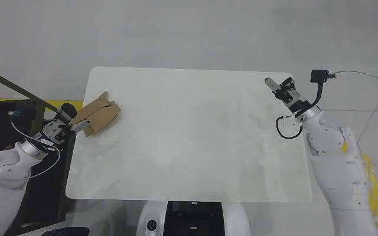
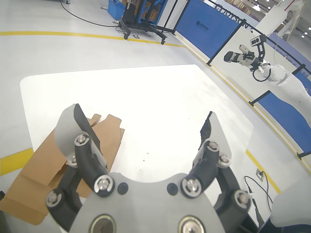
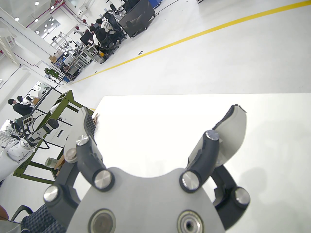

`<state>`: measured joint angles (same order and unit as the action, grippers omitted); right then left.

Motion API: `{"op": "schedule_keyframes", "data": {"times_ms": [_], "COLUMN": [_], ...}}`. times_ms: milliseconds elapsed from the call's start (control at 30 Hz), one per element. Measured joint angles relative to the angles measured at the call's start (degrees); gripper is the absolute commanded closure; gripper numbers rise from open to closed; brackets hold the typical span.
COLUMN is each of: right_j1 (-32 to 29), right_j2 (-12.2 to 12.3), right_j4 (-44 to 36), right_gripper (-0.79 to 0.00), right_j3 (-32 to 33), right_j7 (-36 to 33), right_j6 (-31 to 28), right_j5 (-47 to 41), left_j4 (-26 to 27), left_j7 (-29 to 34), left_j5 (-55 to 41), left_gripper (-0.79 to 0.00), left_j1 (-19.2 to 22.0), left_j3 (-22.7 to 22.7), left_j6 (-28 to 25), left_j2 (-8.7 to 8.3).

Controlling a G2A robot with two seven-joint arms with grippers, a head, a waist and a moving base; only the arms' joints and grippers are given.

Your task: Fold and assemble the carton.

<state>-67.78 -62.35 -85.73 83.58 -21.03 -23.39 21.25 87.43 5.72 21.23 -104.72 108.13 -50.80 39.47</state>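
Carton (image 1: 97,117) is just a flat brown cardboard blank, lying unfolded at the counter's (image 1: 195,147) left edge. Left end effector (image 2: 143,122) sits wide open right by it. Right end effector (image 3: 160,115) is open too, over the far right corner.

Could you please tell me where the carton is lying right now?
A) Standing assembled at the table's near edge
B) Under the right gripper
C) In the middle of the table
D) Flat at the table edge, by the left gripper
D: the flat brown carton lies at the edge of the table next to the left gripper, across the table from the right gripper.
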Motion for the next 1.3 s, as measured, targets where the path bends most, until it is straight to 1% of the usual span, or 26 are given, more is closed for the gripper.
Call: {"op": "schedule_keyframes", "data": {"times_ms": [67, 167, 267, 400, 567, 700, 867, 967, 1033, 1100, 1200, 1300], "right_j1": [0.0, 0.0, 0.0, 0.0, 0.0, 0.0, 0.0, 0.0, 0.0, 0.0, 0.0, 0.0], "right_j2": [0.0, 0.0, 0.0, 0.0, 0.0, 0.0, 0.0, 0.0, 0.0, 0.0, 0.0, 0.0], "right_j4": [0.0, 0.0, 0.0, 0.0, 0.0, 0.0, 0.0, 0.0, 0.0, 0.0, 0.0, 0.0], "right_gripper": [-0.785, -0.785, -0.785, -0.785, -0.785, -0.785, -0.785, -0.785, -0.785, -0.785, -0.785, -0.785], "right_j3": [0.0, 0.0, 0.0, 0.0, 0.0, 0.0, 0.0, 0.0, 0.0, 0.0, 0.0, 0.0], "right_j7": [0.0, 0.0, 0.0, 0.0, 0.0, 0.0, 0.0, 0.0, 0.0, 0.0, 0.0, 0.0], "right_j6": [0.0, 0.0, 0.0, 0.0, 0.0, 0.0, 0.0, 0.0, 0.0, 0.0, 0.0, 0.0], "right_j5": [0.0, 0.0, 0.0, 0.0, 0.0, 0.0, 0.0, 0.0, 0.0, 0.0, 0.0, 0.0], "left_j4": [-0.27, -0.77, -1.96, -4.85, -8.73, -12.49, -17.2, -20.46, -22.83, -25.11, -27.78, -29.91], "left_j7": [-0.53, -2.11, -5.04, -9.61, -13.28, -15.95, -17.18, -16.57, -15.29, -12.27, -7.93, -4.18], "left_j5": [-0.39, -0.84, 1.03, 5.21, 9.89, 13.24, 14.48, 11.2, 6.31, 0.14, -6.5, -10.46], "left_gripper": [-0.785, -0.785, -0.785, -0.785, -0.785, -0.785, -0.785, -0.785, -0.785, -0.785, -0.785, -0.785], "left_j1": [-0.82, -2.65, -4.87, -7.66, -8.38, -7.68, -6.23, -4.84, -3.63, -1.87, 0.98, 3.68], "left_j3": [-0.09, 0.66, 1.88, 2.86, 3.17, 3.42, 3.1, 1.92, 0.76, -0.33, -1.0, -1.69], "left_j6": [0.04, -1.31, -2.49, -3.36, -2.57, -1.41, 0.91, 3.21, 4.86, 7.4, 11.91, 15.18], "left_j2": [0.29, 0.76, 1.39, 2.38, 3.24, 3.81, 4.39, 4.94, 5.47, 5.89, 6.24, 6.57]}}
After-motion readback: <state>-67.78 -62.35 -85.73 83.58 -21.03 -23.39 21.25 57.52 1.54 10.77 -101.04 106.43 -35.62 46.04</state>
